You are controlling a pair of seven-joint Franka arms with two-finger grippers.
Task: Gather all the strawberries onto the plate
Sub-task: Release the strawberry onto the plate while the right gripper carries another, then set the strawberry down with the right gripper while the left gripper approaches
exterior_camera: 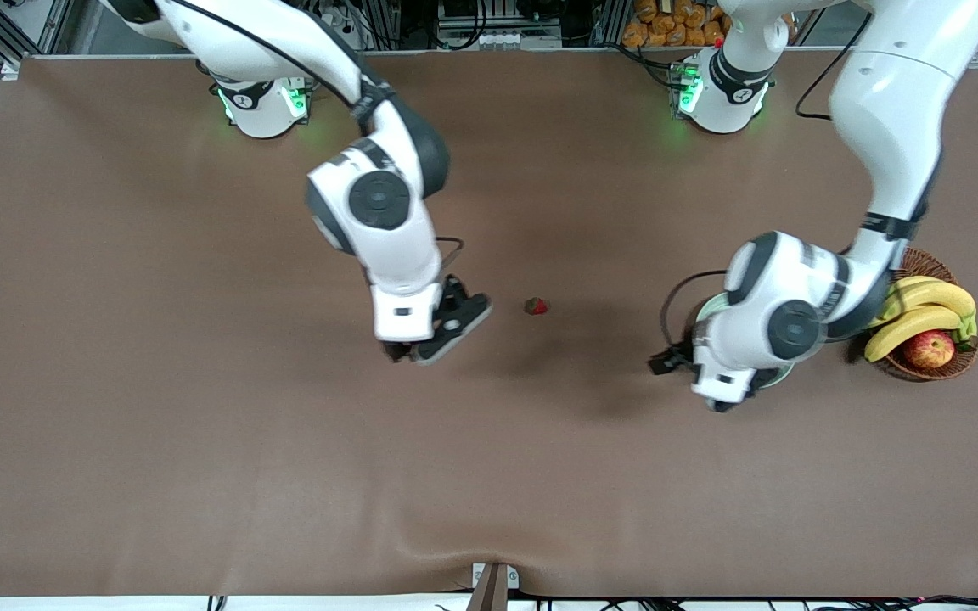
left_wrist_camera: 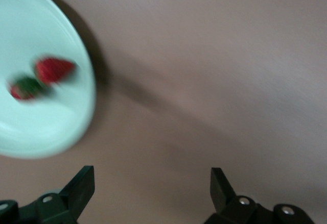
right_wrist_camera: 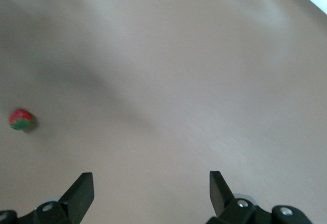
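One strawberry [exterior_camera: 536, 305] lies alone on the brown table near its middle; the right wrist view shows it too [right_wrist_camera: 21, 119]. My right gripper [exterior_camera: 404, 352] hangs high up, off to the left of it, toward the right arm's end, open and empty [right_wrist_camera: 150, 183]. The pale mint plate [exterior_camera: 705, 310] is mostly hidden under my left arm. In the left wrist view the plate [left_wrist_camera: 51, 132] holds two strawberries, one [left_wrist_camera: 53, 69] next to the other [left_wrist_camera: 23, 88]. My left gripper [exterior_camera: 716, 404] hovers at the plate's edge, open with nothing in it [left_wrist_camera: 152, 183].
A wicker basket [exterior_camera: 960, 361] with bananas [exterior_camera: 922, 310] and an apple [exterior_camera: 929, 348] stands right beside the plate at the left arm's end. The brown tablecloth [exterior_camera: 200, 424] has a wrinkle at its near edge.
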